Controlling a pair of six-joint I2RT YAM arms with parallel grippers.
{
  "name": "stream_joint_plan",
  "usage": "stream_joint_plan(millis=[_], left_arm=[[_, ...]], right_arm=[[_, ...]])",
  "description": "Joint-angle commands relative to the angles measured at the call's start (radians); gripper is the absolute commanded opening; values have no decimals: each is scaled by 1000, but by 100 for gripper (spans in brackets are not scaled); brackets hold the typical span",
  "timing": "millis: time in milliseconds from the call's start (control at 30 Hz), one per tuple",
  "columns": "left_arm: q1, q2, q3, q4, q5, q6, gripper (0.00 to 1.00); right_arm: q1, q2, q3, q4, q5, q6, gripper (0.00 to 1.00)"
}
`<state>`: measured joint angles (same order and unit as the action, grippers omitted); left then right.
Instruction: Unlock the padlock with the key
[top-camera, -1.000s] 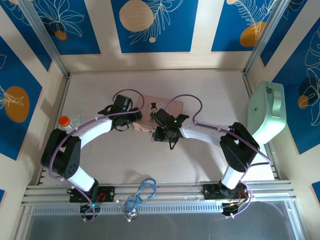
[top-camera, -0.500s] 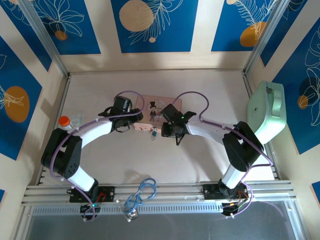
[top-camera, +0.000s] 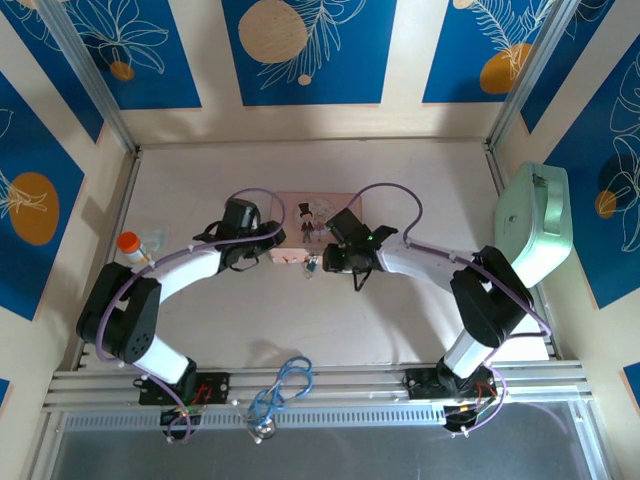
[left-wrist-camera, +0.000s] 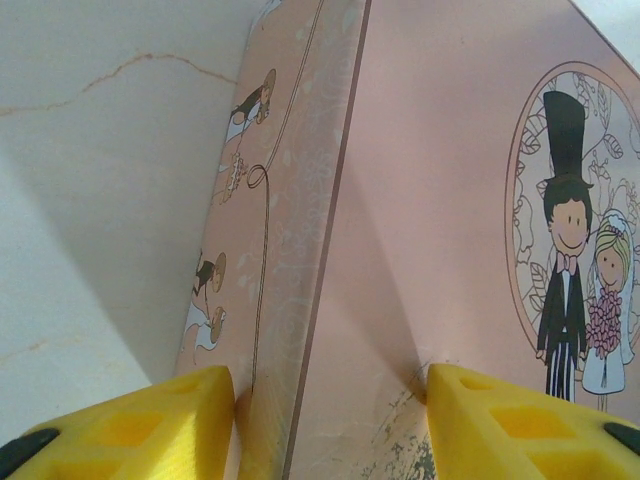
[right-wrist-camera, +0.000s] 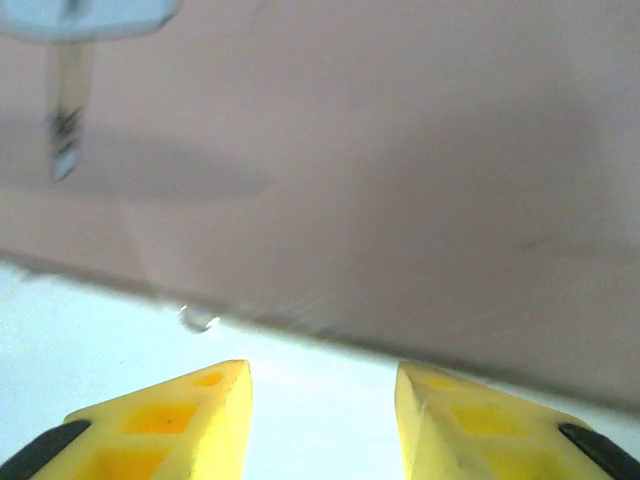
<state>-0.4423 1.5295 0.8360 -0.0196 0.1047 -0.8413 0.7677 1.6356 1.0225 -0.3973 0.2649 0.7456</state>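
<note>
The pink picture box (top-camera: 312, 212) lies mid-table. My left gripper (top-camera: 268, 240) is at its left corner. In the left wrist view it (left-wrist-camera: 325, 385) straddles that corner, one yellow finger (left-wrist-camera: 190, 410) against the box's side (left-wrist-camera: 280, 250) and the other on the lid, part open. The tiny teal padlock (top-camera: 311, 266) hangs at the box's front edge. My right gripper (top-camera: 330, 258) is just right of it, open, with bare table between its fingers (right-wrist-camera: 322, 375). A thin metal shaft (right-wrist-camera: 62, 125) hangs at the top left, too blurred to tell whether it is the key.
A mint-green case (top-camera: 535, 225) stands at the right wall. An orange-capped bottle (top-camera: 130, 245) sits at the left edge. A blue looped cord (top-camera: 282, 385) lies at the near rail between the arm bases.
My right gripper has drawn back to the right off the box front, uncovering the padlock. The left gripper's jaws have narrowed onto the box corner.
</note>
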Motion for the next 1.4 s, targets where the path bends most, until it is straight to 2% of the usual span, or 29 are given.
stream_joint_plan(millis=[0, 133, 200, 300, 500, 667, 933, 1367], left_arm=[[4, -16, -37, -41, 19, -16, 51], [5, -13, -36, -39, 30, -13, 51], [6, -16, -35, -37, 29, -12, 51], [7, -20, -35, -33, 26, -12, 51], [12, -5, -28, -19, 36, -12, 51], [14, -4, -28, -15, 41, -9, 51], [15, -2, -32, -11, 48, -5, 51], [15, 5, -44, -1, 55, -16, 50]], right_arm=[[77, 7, -16, 66, -27, 89, 42], [109, 20, 13, 54, 44, 137, 43], [118, 20, -3, 82, 49, 152, 43], [120, 66, 30, 28, 68, 168, 43], [126, 133, 99, -1, 113, 147, 50], [125, 165, 118, 20, 130, 137, 52], [127, 231, 188, -24, 152, 123, 50], [126, 310, 280, -157, 180, 132, 38]])
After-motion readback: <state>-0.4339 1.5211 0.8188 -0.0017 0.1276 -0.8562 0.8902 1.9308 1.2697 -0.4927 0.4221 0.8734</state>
